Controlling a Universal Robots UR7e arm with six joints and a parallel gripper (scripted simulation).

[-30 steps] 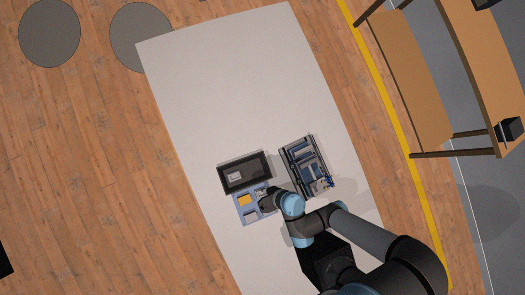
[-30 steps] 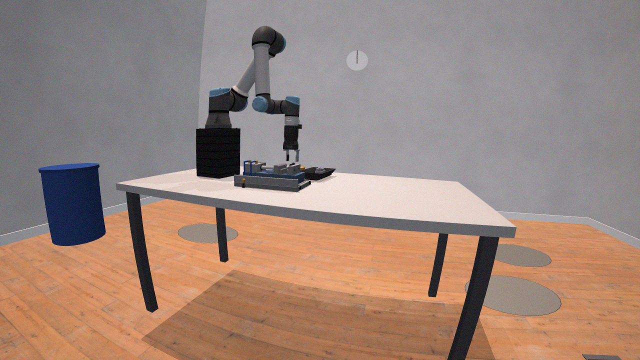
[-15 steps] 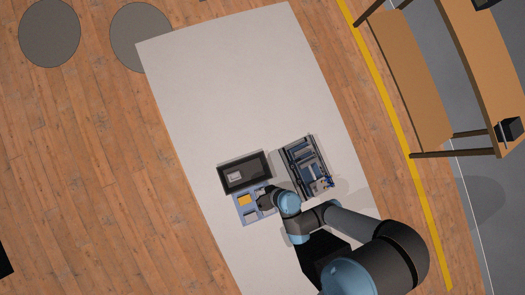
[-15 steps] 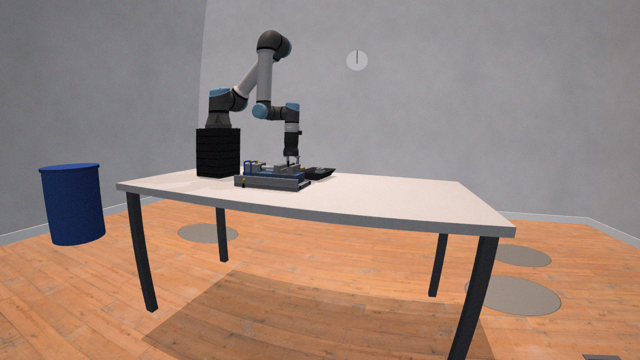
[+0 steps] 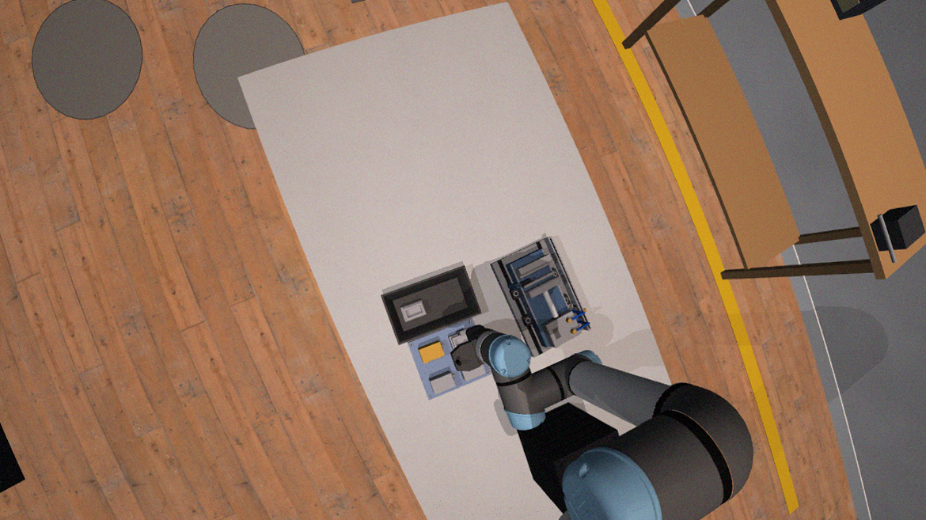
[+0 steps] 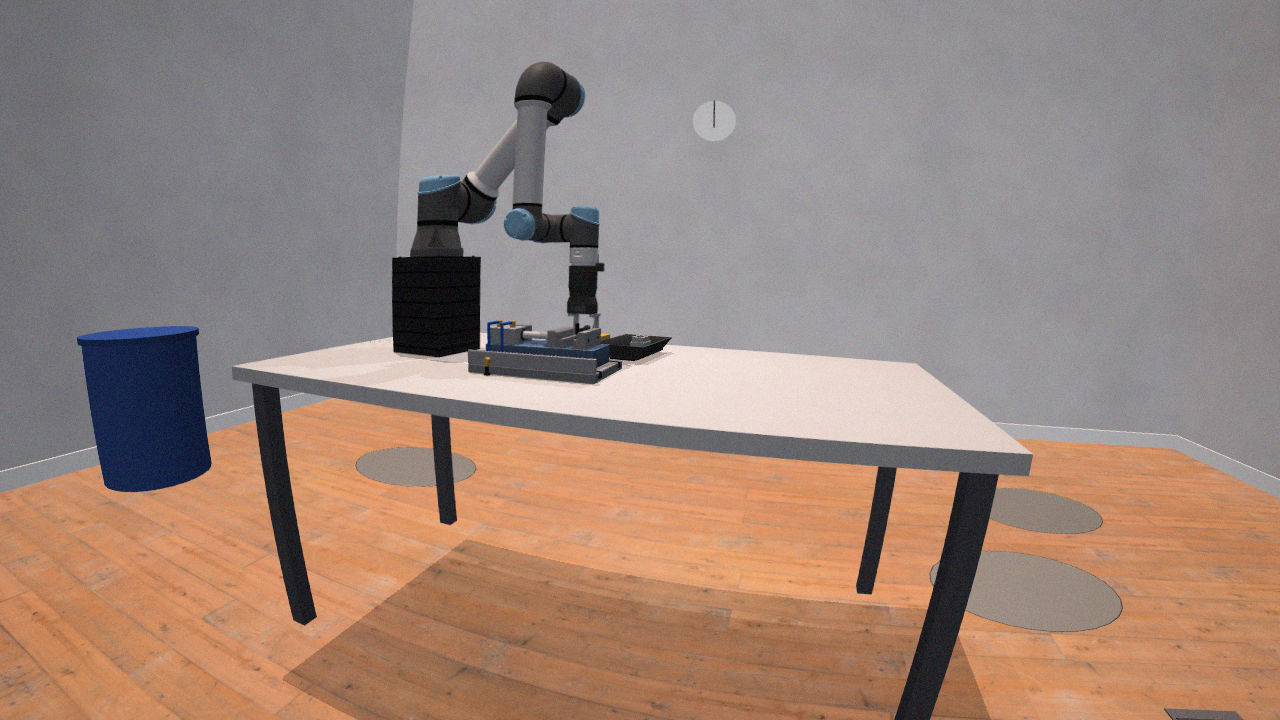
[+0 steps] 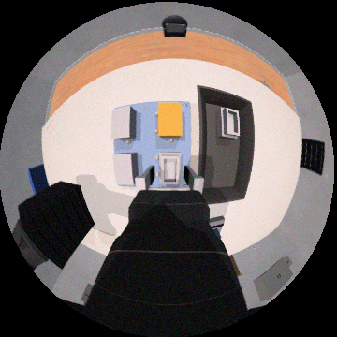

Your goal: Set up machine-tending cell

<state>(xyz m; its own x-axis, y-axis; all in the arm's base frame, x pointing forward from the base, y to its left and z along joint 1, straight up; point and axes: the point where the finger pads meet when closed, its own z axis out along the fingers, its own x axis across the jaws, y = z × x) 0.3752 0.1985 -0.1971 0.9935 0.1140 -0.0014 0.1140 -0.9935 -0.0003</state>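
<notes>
The light-blue infeed plate (image 7: 150, 140) holds a brass blank (image 7: 169, 119), two aluminium blanks (image 7: 123, 122) (image 7: 124, 169) and a grey part with a pocket (image 7: 169, 168). My gripper (image 7: 169, 171) is open and low over the plate, with one finger on each side of the pocketed part. It holds nothing. In the top view my wrist hides the gripper over the plate (image 5: 447, 362). The dark outfeed tray (image 5: 431, 304) holds one finished part (image 5: 412, 309), pocket up. The vise (image 5: 541, 295) stands to the right of the plate.
The tray (image 7: 225, 145) lies directly beside the infeed plate. The black robot pedestal (image 6: 435, 304) stands behind the vise (image 6: 546, 349). A blue barrel (image 6: 143, 407) stands on the floor, away from the table.
</notes>
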